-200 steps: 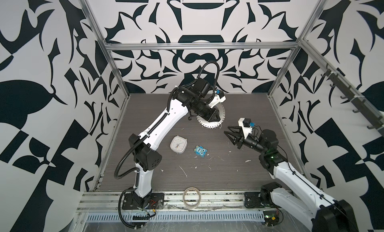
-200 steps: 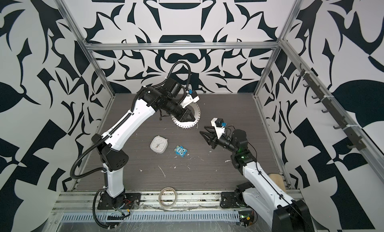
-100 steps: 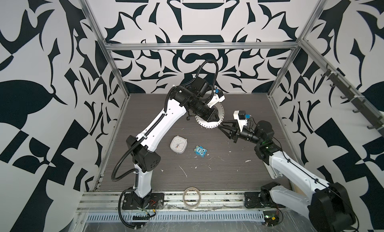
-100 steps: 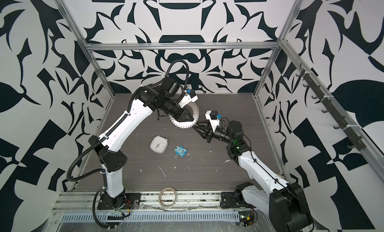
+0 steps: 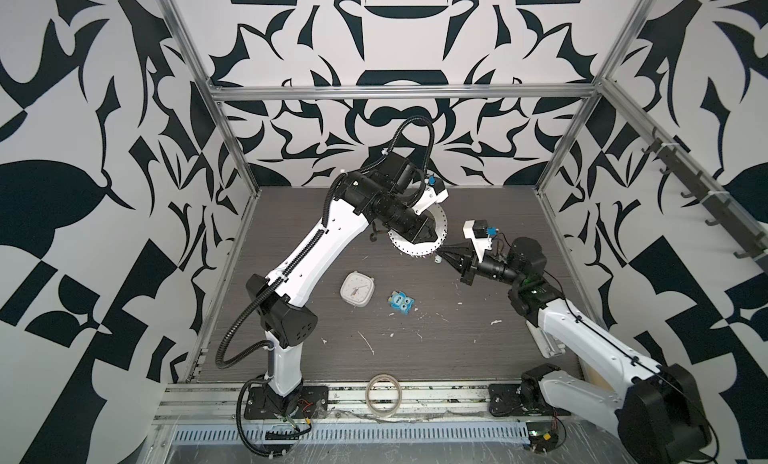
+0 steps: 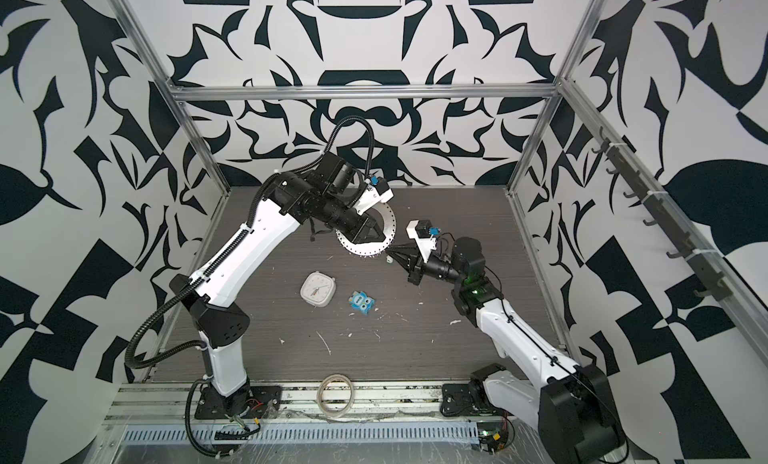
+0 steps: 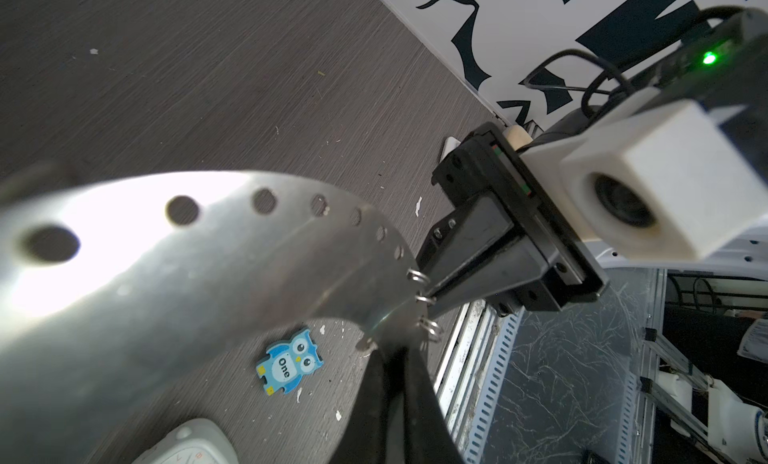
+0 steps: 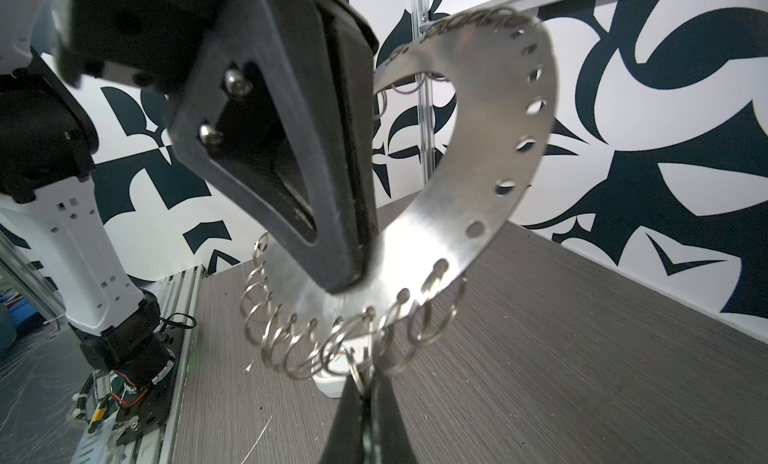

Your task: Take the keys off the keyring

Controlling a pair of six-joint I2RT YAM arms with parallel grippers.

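Left hand [image 5: 430, 235] still clamped on keyring [image 5: 441, 222]. Right hand [image 5: 445, 255], apart 1 s ago, now reached left and pinched together on keys [image 8: 332, 381] at near-right rim.

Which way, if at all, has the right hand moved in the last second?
Yes. Judged against the blue owl toy, the right hand has moved left and toward the back wall, reaching the rim of the metal disc and shutting on the key.
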